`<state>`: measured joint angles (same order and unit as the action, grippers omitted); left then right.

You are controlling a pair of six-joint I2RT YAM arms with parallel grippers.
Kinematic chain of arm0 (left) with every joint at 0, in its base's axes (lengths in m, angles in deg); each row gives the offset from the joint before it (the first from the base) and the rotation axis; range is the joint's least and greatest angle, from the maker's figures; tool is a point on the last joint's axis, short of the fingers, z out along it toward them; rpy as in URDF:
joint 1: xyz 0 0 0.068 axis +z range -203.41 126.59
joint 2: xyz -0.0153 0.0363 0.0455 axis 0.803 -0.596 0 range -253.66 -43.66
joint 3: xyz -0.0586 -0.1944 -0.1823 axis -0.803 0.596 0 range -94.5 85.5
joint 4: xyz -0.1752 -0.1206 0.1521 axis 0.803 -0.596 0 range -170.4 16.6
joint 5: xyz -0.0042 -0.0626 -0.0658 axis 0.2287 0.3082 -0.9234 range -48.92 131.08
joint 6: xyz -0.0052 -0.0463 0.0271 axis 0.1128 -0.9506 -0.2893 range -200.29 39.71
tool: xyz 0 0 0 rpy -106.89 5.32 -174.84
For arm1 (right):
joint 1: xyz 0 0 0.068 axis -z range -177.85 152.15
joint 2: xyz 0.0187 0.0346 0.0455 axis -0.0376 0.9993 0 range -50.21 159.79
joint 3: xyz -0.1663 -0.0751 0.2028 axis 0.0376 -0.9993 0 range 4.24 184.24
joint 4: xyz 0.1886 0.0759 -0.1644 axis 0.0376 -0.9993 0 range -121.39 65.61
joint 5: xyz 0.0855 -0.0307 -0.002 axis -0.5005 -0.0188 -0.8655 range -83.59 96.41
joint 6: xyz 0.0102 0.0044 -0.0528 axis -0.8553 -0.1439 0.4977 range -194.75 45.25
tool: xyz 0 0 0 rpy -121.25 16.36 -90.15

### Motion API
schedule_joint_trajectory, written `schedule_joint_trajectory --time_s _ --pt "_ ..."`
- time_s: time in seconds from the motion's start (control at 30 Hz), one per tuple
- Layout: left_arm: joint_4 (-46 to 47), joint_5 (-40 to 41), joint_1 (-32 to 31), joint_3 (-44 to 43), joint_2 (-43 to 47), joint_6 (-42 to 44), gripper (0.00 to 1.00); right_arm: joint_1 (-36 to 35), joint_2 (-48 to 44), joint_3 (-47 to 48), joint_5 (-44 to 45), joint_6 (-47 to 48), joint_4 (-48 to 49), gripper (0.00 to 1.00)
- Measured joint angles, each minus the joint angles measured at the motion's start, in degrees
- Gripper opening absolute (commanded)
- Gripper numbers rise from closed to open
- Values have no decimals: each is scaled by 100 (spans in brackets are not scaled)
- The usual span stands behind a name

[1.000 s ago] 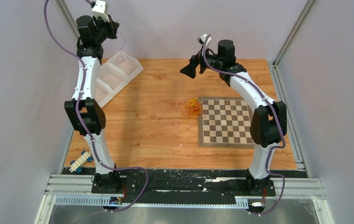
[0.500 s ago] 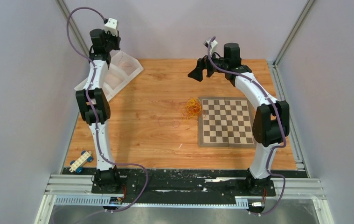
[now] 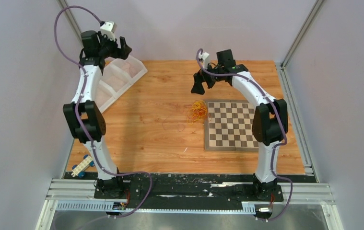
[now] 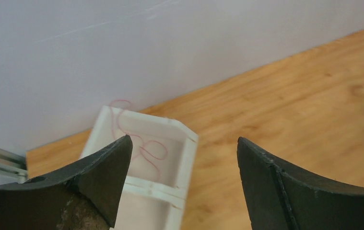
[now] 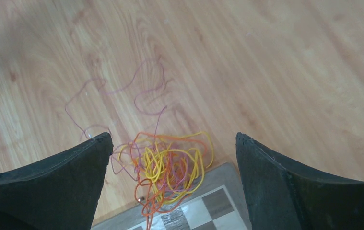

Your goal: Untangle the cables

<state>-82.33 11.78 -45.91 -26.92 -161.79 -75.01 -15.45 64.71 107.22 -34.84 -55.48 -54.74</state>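
Currently the cables [image 5: 170, 167] lie bunched at the chessboard's [image 3: 231, 125] far-left corner; the right gripper [image 5: 173, 136] hangs spread above them, the left gripper [image 4: 183, 140], also spread, well left of it.

The cables [image 5: 170, 167], a tangled bunch of thin yellow and orange strands, are lying loose, overlapping the far-left corner of the chessboard [image 3: 232, 127].

My overhead camera looks down from the near edge over the whole table [image 3: 160, 139]. Left wrist view faces the far-left tray [image 4: 175, 143]; right wrist view looks down close on the cables [image 5: 170, 167] and chessboard [image 5: 208, 206] corner, all shared overhead.
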Motion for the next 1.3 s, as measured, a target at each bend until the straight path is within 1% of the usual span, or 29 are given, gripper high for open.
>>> schedule_joint_trajectory --time_s 0.1,0.13,0.17,0.2,0.23,0.33,0.37,0.4,0.43,0.5,0.53,0.6,0.73,0.83,0.9,0.97,1.03,1.1,1.27,1.3 --pt "-103 -610 0 896 955 -284 94 -243 319 76 337 426 -699 99" --pt "-46 -809 -20 1392 1346 -411 94 -313 417 63 448 529 -874 99" --pt "-44 -938 -46 1711 1591 -507 94 -378 516 39 562 621 -1023 98" --pt "4 -1086 -105 2170 1882 -608 94 -450 629 13 678 713 -1176 94" --pt "7 -1209 -164 2487 2063 -680 93 -503 726 7 752 774 -1274 86" --pt "-2 -1523 -446 3383 2321 -883 87 -682 1062 7 1010 981 -1467 49" --pt "-15 -1600 -540 3620 2321 -946 86 -717 1145 7 1060 1049 -1488 40" --pt "-35 -1676 -601 3840 2319 -1038 85 -752 1222 7 1095 1102 -1523 33" --pt "-50 -1751 -678 4083 2319 -1130 84 -776 1268 7 1097 1121 -1554 27" --pt "-68 -1893 -885 4579 2319 -1362 84 -800 1325 4 1069 1150 -1620 18" --pt "-68 -1932 -966 4747 2304 -1451 84 -802 1327 7 1036 1180 -1635 16" --pt "-57 -1976 -1165 4999 2227 -1657 86 -798 1322 7 938 1209 -1624 15" --pt "210 -2028 -1526 4957 1679 -2151 89 -791 1322 -2 809 1235 -1628 15" --pt "546 -2094 -1687 4776 1106 -2706 88 -791 1322 -2 728 1239 -1631 15" --pt "765 -2116 -1744 4627 743 -3097 83 -791 1322 -2 691 1237 -1626 15" --pt "955 -2118 -1825 4498 448 -3438 72 -791 1322 -4 662 1237 -1624 15" --pt "1121 -2116 -1884 4424 234 -3735 65 -791 1322 -4 634 1237 -1620 15" --pt "1285 -2114 -1998 4411 61 -3995 60 -789 1322 -4 608 1237 -1617 15" --pt "1694 -2074 -2245 4413 -229 -4529 52 -787 1322 -42 555 1235 -1609 15" --pt "1768 -2059 -2282 4411 -286 -4618 46 -787 1322 -66 544 1235 -1606 16"
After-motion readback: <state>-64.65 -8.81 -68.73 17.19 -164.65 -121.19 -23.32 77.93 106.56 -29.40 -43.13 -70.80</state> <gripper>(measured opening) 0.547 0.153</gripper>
